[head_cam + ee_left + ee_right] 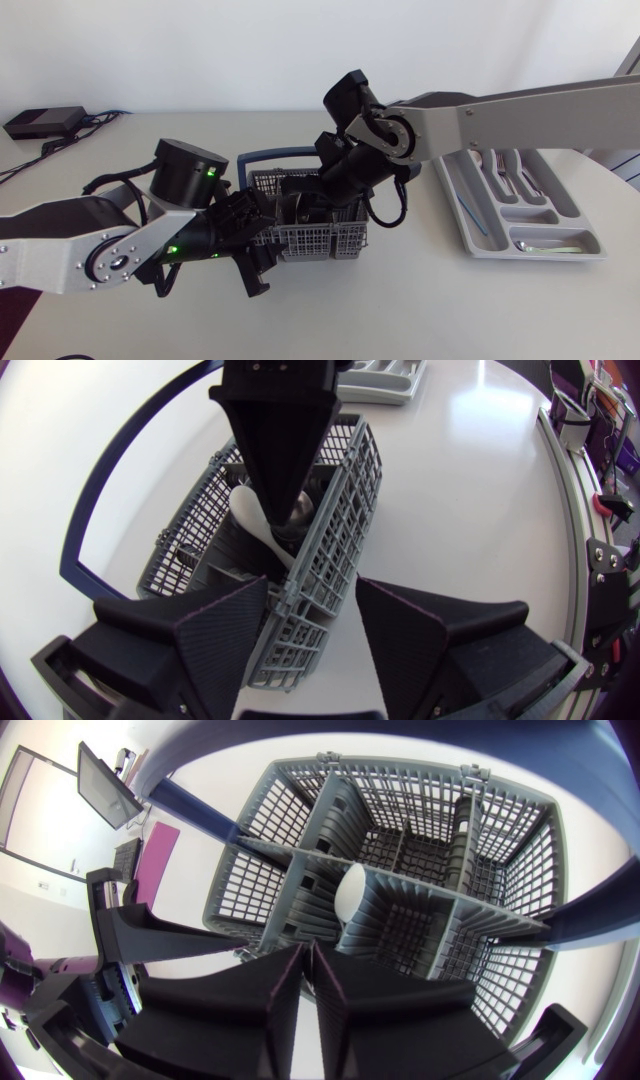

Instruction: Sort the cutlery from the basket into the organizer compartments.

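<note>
The left arm entered from the lower left of the head view, and the left gripper sat near the centre with its fingers spread wide. The right arm stretched from the upper right past the middle, wrist bent down. The right gripper pointed downward, fingers pressed nearly together.

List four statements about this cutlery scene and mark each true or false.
1. The right gripper reaches down into the basket. True.
2. The organizer holds no cutlery. False: several pieces already lie in its compartments.
3. The left gripper is open, with a corner of the basket between its fingers. True.
4. The white utensil lies on the table beside the basket. False: it is inside the basket.
</note>
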